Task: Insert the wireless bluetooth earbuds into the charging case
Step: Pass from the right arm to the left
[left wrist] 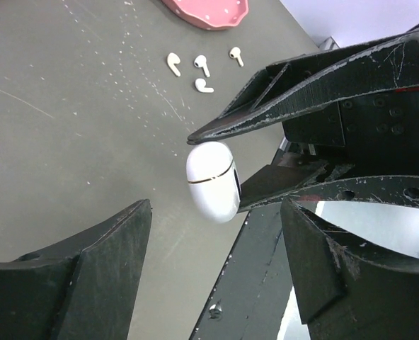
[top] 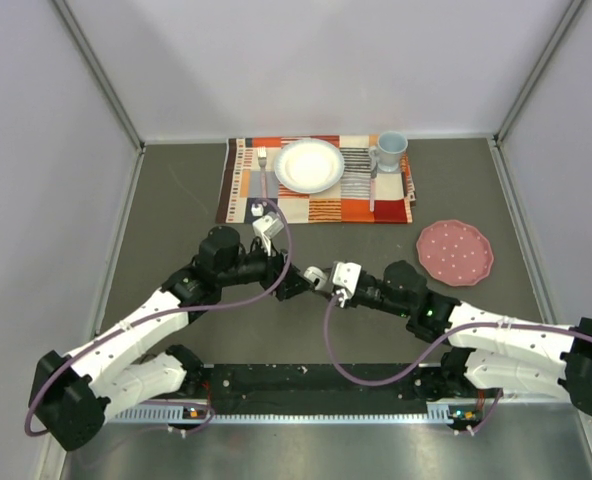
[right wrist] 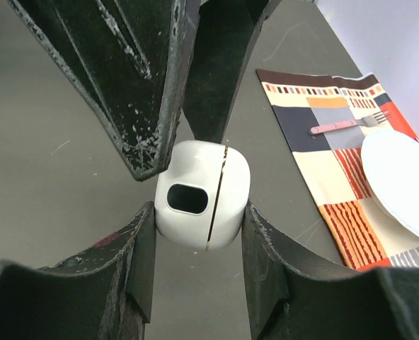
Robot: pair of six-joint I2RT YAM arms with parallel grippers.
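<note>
Both arms reach inward from the lower corners of the overhead frame, the left arm [top: 146,330] and right arm [top: 506,335] bent at the elbow, wrists meeting just below centre. The right gripper [top: 323,277] pinches the white charging case [right wrist: 202,205] between its fingers; the left gripper [top: 296,285] faces it tip to tip, jaws apart, fingertips close to the case

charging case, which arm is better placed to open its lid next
Left. The right gripper is clamped on the charging case; the left gripper faces it, open and empty, likely free to open it.
</note>
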